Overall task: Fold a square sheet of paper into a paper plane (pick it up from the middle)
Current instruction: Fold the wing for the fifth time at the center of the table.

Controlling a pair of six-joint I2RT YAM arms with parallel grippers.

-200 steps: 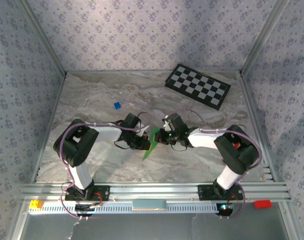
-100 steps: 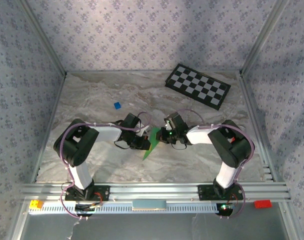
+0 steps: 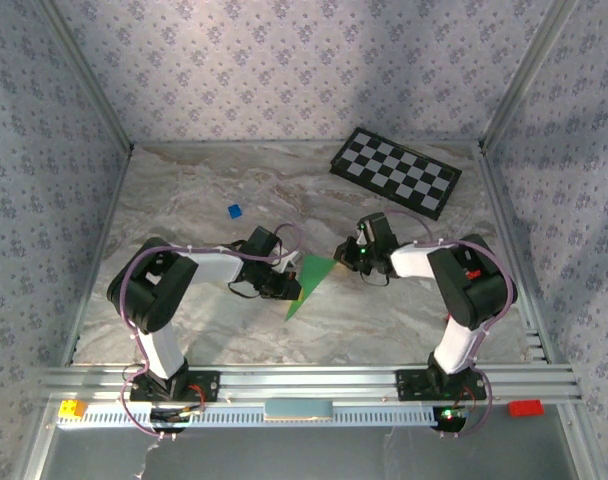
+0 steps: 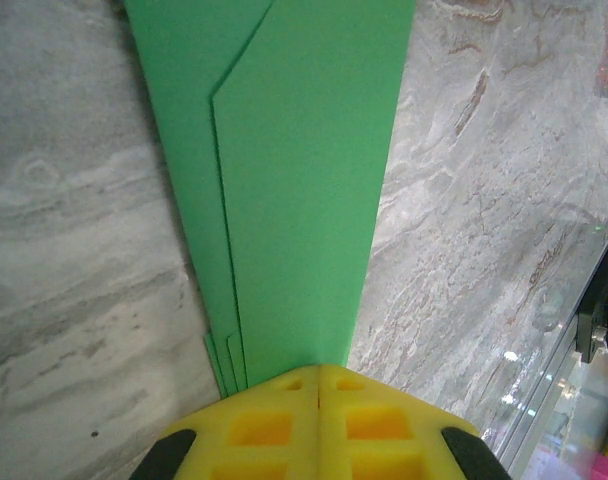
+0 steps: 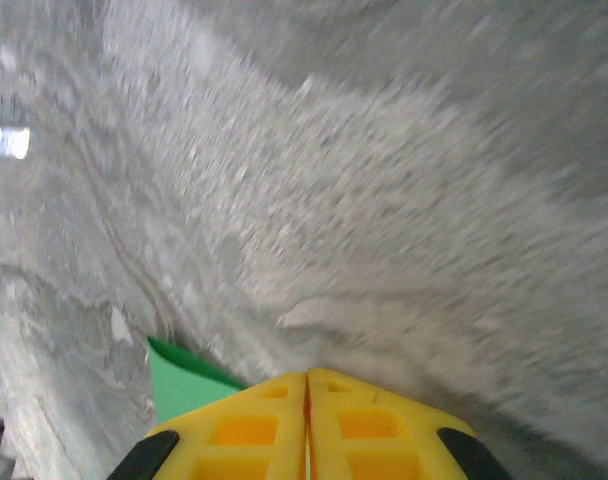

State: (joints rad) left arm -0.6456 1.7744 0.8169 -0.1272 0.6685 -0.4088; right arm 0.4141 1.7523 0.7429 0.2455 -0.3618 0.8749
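Observation:
The green sheet of paper point(image 3: 311, 284) lies on the marble table, folded into a slim pointed wedge with layered edges point(image 4: 294, 180). My left gripper point(image 3: 291, 288) is shut, its yellow fingertips point(image 4: 319, 372) resting on the wedge's left edge; the paper runs out flat from under them. My right gripper point(image 3: 344, 254) is slightly open with nothing between its fingers, just right of the wedge's far corner. A green corner point(image 5: 184, 385) shows left of its tips point(image 5: 306, 378). The table there is blurred.
A black-and-white checkerboard point(image 3: 395, 185) lies at the back right. A tiny blue block point(image 3: 234, 211) sits behind the left arm. Metal frame rails point(image 3: 304, 380) run along the near edge, with patterned walls on three sides.
My right gripper has pulled back to the right and off the paper, uncovering the wedge's far corner. The left gripper and the paper have stayed put.

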